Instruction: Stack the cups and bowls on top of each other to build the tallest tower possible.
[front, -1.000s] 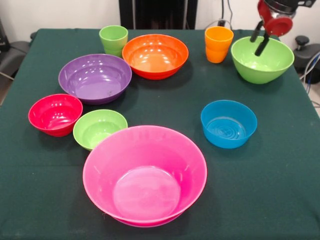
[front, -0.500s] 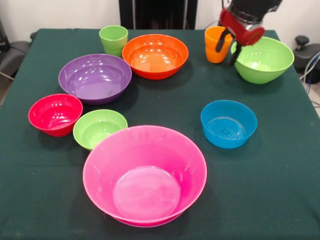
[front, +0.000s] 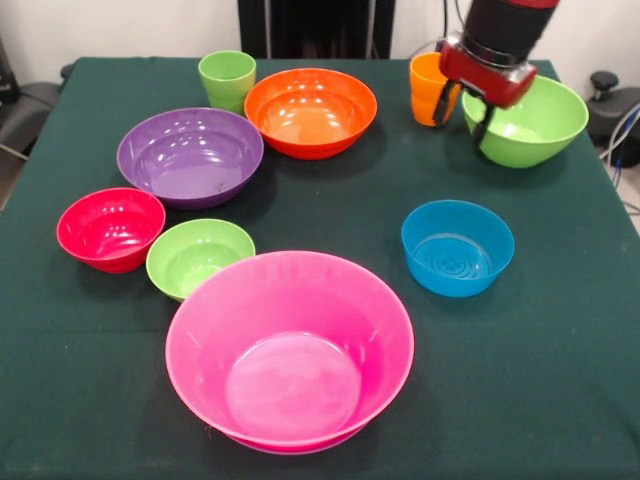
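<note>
My gripper (front: 463, 122) is open, hanging low between the orange cup (front: 426, 80) and the left rim of the large lime green bowl (front: 535, 118). One finger is in front of the cup, the other at the bowl's rim. The light green cup (front: 227, 79) stands at the back left beside the orange bowl (front: 311, 110). The purple bowl (front: 190, 155), the red bowl (front: 110, 228) and the small lime green bowl (front: 198, 257) sit on the left. The blue bowl (front: 457, 247) is on the right and the huge pink bowl (front: 290, 345) is nearest. Each stands alone; no tower is in view.
A dark green cloth (front: 560, 360) covers the table. A black chair (front: 25, 110) shows past the left edge, and cables and a dark object (front: 615, 110) show past the right edge.
The gripper has swung left from above the large lime green bowl and come down to the bowl's left rim beside the orange cup. No bowl or cup has moved.
</note>
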